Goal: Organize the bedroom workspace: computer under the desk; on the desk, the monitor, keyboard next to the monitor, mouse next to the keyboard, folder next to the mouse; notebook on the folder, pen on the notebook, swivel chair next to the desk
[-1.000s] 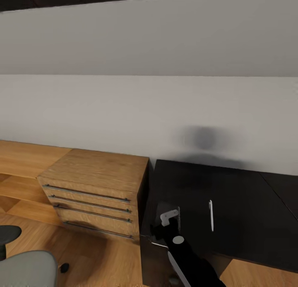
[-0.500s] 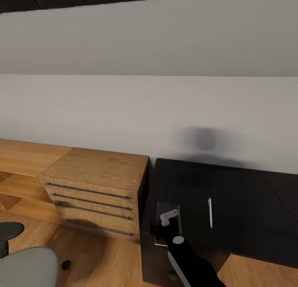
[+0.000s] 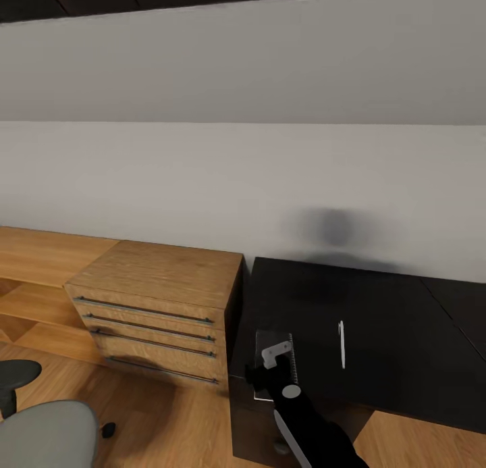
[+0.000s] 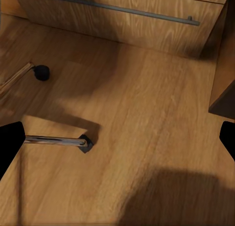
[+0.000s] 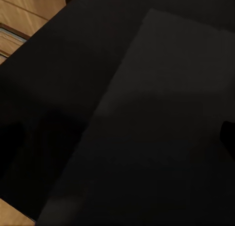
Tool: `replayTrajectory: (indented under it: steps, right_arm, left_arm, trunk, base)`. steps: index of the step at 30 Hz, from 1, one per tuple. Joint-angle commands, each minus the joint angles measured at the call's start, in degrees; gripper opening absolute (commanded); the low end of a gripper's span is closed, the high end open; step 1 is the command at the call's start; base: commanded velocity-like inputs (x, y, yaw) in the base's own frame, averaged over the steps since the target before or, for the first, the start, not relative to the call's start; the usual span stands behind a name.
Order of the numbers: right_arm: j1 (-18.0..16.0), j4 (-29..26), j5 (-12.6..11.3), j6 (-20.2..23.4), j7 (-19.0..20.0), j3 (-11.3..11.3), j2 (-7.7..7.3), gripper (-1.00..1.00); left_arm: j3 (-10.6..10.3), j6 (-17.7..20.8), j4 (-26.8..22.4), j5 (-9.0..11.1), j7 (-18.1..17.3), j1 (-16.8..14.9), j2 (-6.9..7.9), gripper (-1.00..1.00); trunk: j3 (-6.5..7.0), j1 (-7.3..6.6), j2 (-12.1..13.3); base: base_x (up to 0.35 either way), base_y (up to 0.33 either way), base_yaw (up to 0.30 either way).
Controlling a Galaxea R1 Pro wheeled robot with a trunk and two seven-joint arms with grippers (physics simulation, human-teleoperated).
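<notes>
The black-topped desk (image 3: 398,319) fills the right of the head view, with the slim pale pen (image 3: 341,344) lying on it. A thin grey notebook (image 3: 263,343) lies at the desk's front left corner. My right gripper (image 3: 274,358) hovers just over it. In the right wrist view the notebook (image 5: 166,113) lies flat on the desk (image 5: 58,79), and my right gripper (image 5: 117,138) is open with its fingers wide apart. The swivel chair (image 3: 44,434) shows its grey seat at the lower left. My left gripper (image 4: 117,138) hangs open above the floor, near the chair's chrome base leg (image 4: 54,140).
A light wooden drawer cabinet (image 3: 155,306) stands against the desk's left side, below a pale wall. Wooden floor (image 4: 147,113) spreads in front of it, with a chair caster (image 4: 41,72) on it.
The notebook under my right gripper now shows more of its spiral edge on the desk corner. The view has shifted slightly; the pen and cabinet stay put.
</notes>
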Motion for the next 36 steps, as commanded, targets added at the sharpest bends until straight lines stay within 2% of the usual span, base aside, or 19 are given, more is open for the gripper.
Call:
replayTrajectory:
  steps: [1,6,9,19,24,28,36]
  right_arm:
    - [-0.04,2.06,-0.61,0.19,-0.58,0.15,-0.06,1.00]
    - [-0.04,0.47,-0.58,-1.92,-0.70,-0.03,-0.16,1.00]
    - [-0.04,-2.29,-0.58,-3.68,-0.78,-0.05,-0.29,1.00]
    - [0.09,-7.98,-1.04,-5.02,-2.34,-0.02,-1.93,1.00]
    - [0.13,-9.89,-1.28,-5.05,-2.50,0.12,-3.94,1.00]
    - [0.14,-10.25,-1.40,-5.01,-2.51,0.16,-4.41,1.00]
    - [0.14,-10.25,-4.03,-5.05,-2.51,0.11,-4.65,1.00]
  left_arm:
    - [0.13,-0.11,0.00,-0.63,0.54,-0.01,-0.01,1.00]
    - [0.13,-0.11,0.00,-0.68,0.54,-0.02,-0.02,1.00]
    - [0.13,-0.11,0.00,-0.69,0.54,-0.03,-0.02,1.00]
    - [0.13,-0.11,0.00,-0.69,0.54,-0.04,-0.02,1.00]
    - [0.13,-0.11,0.00,-0.69,0.54,-0.02,-0.02,1.00]
    - [0.13,-0.11,0.00,-0.69,0.54,-0.04,-0.02,1.00]
    - [0.13,-0.11,0.00,-0.69,0.54,-0.05,-0.02,1.00]
  trunk:
    - [-0.06,0.00,-0.03]
    - [-0.06,0.00,-0.03]
    - [-0.06,0.00,-0.03]
    - [-0.06,0.00,-0.03]
    - [-0.06,0.00,-0.03]
    - [-0.06,0.00,-0.03]
    - [-0.06,0.00,-0.03]
  base:
    - [-0.001,0.000,0.000]
    - [0.000,0.000,0.000]
    - [0.000,0.000,0.000]
    - [0.000,0.000,0.000]
    - [0.000,0.000,0.000]
    - [0.000,0.000,0.000]
    - [-0.171,0.000,0.000]
